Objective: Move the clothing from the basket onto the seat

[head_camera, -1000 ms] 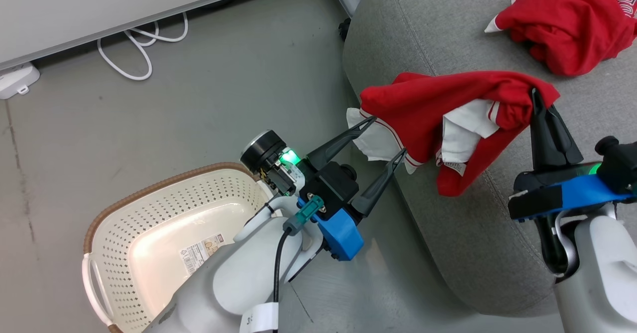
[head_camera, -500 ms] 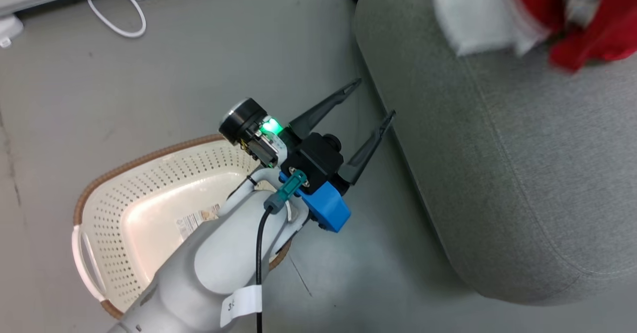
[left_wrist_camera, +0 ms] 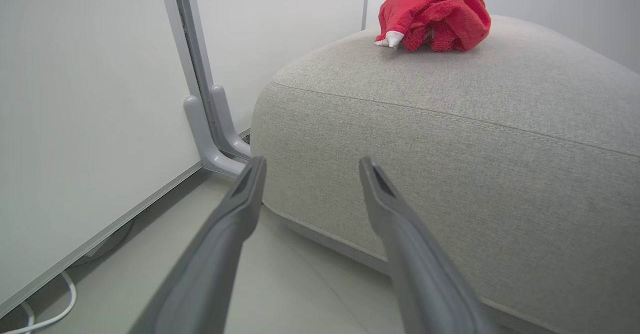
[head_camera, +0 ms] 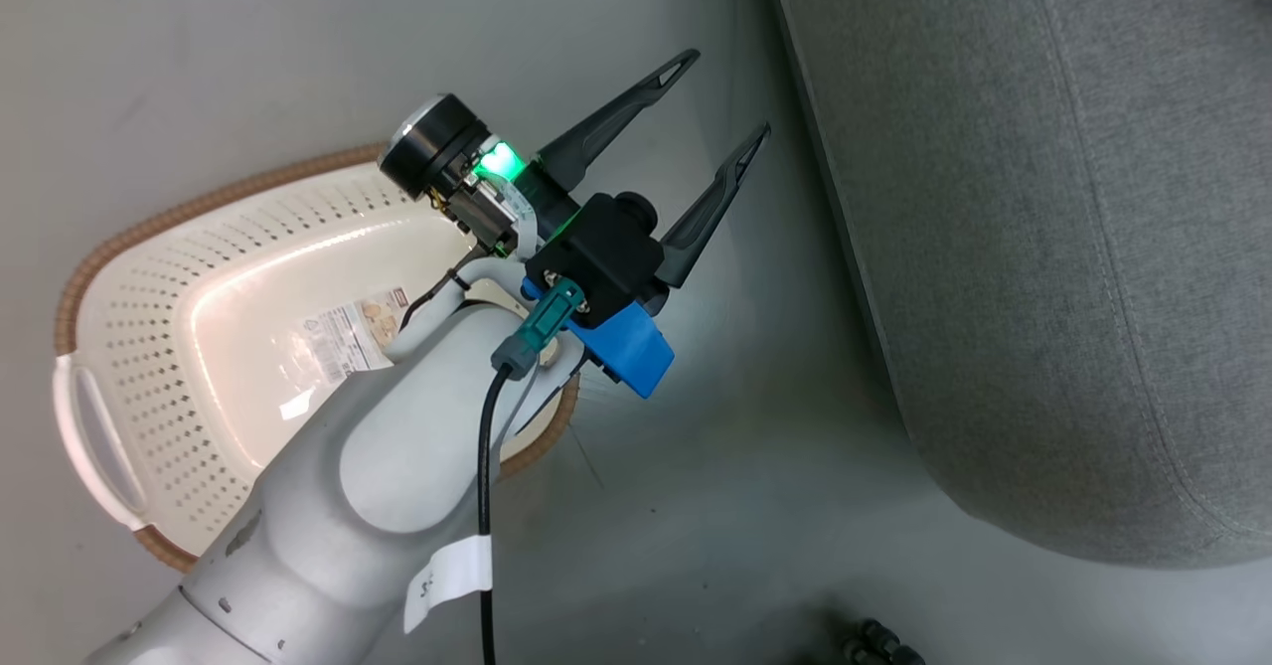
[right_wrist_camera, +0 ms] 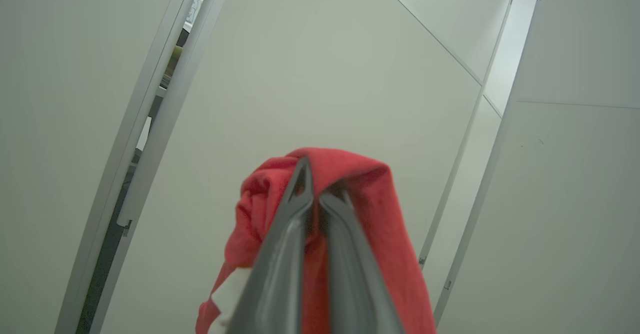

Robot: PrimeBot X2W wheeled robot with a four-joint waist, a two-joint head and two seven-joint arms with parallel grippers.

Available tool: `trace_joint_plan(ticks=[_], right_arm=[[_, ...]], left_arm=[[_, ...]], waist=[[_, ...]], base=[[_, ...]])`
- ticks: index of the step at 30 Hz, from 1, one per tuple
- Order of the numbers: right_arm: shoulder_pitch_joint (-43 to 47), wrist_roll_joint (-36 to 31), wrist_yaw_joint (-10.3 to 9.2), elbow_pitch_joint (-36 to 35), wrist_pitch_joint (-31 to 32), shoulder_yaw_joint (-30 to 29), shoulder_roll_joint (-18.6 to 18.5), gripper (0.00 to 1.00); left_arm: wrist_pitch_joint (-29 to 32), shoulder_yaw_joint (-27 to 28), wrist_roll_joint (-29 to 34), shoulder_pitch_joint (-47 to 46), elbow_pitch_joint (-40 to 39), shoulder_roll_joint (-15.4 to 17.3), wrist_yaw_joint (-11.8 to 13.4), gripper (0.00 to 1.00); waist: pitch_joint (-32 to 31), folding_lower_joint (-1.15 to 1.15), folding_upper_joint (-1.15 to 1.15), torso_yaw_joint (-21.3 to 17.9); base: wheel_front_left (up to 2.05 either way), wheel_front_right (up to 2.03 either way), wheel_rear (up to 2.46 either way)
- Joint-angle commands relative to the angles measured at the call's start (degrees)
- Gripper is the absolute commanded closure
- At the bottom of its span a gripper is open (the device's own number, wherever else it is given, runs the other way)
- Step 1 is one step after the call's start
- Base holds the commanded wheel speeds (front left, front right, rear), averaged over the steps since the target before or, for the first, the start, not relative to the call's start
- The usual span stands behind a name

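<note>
Two soft red garments: crumpled garment (left_wrist_camera: 435,17) atop one rounded fabric seat (left_wrist_camera: 450,124), draped garment (right_wrist_camera: 385,214) pinched in the right tool (right_wrist_camera: 320,184); left tool (head_camera: 724,93) gapes wide.

You have the grey floor (head_camera: 248,49) carrying the basket (head_camera: 139,337) beside the seat (head_camera: 1043,198). One bunched red garment (left_wrist_camera: 435,17) lies on the seat's top.

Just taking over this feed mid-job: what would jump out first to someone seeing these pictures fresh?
A bright red garment is pinched in the right gripper's shut fingers, hanging before a pale wall. A second red garment lies bunched on top of the grey seat. The left gripper stands open near the cream basket, no clothing on its visible floor.
</note>
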Motion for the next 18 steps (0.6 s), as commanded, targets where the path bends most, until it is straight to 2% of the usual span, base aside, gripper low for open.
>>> trace_joint_plan(ticks=[1,8,18], right_arm=[[2.12,-0.02,-0.01,1.11,-0.19,-0.56,1.04,1.0],[8.05,-1.1,-0.01,4.86,-0.2,-1.42,7.02,1.0],[15.63,-1.39,-0.01,7.84,-0.19,-0.68,15.28,1.0]], left_arm=[[-0.27,0.21,0.29,-1.38,-0.67,0.27,0.31,0.0],[-0.27,-0.89,0.91,-2.7,-2.38,0.71,0.19,0.0],[-0.28,-1.62,0.53,-2.73,-3.08,0.58,0.4,0.0]], waist=[[2.56,-0.01,0.0,-0.95],[5.37,-0.01,0.0,-1.21],[5.73,-0.01,0.0,-0.39]], base=[[0.0,0.0,0.0],[0.0,0.0,0.0],[0.0,0.0,0.0]])
